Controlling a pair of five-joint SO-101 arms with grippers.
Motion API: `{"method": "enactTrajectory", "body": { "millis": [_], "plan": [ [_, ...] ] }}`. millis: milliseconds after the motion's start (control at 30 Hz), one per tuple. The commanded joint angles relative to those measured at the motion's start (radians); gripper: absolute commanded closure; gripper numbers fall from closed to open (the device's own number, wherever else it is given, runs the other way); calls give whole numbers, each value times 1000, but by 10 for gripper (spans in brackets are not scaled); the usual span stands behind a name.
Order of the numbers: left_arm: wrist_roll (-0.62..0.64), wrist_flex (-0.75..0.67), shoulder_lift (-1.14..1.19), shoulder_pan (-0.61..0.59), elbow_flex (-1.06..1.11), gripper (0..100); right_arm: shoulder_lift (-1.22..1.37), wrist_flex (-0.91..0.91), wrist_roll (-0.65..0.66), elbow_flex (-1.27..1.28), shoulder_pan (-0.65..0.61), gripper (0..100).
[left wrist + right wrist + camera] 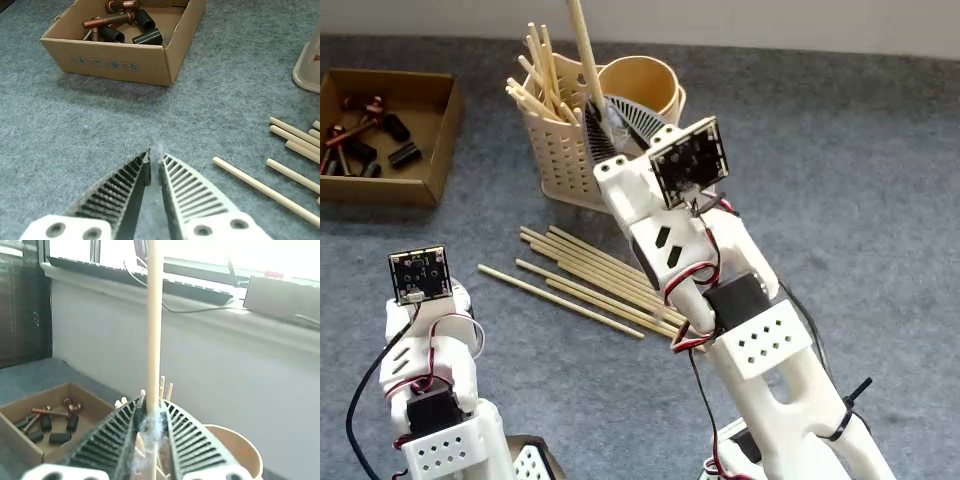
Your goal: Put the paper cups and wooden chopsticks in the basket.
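Holding one wooden chopstick (584, 50) upright, the right claw (152, 407) is clenched on its lower part directly above the basket (560, 160), which stands at 12 o'clock on the surface (860, 200) in the high view. We cannot tell whether the lower tip is past the rim; the claw hides it. Inside the basket a paper cup (645, 85) sits at 3 o'clock and the standing chopsticks (535, 75) lean at 9 o'clock, so we judge the gap between them to be the right target. We would lower the stick straight down, keep it vertical, and release only once its tip is well inside the wall, since a stick gripped low may swing when freed. The basket looks light, so we should not push on its rim. The loose chopsticks (590, 280) lie at 6 o'clock of the basket, waiting. The left claw (154, 157) is clenched on nothing, low over the surface at 8 o'clock, with the cardboard box (380, 190) at 10 o'clock.
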Motion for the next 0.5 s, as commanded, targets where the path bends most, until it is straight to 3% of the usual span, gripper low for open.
{"method": "enactTrajectory", "body": {
  "millis": [0,267,467],
  "plan": [
    [-9,-18,2,-4,4,954,-12,-107,-3,-38,-12,993],
    [-9,-18,2,-2,5,954,214,-303,-3,-124,-10,993],
    [-9,-18,2,-2,5,954,424,-354,-3,-288,-5,993]
  ]
}}
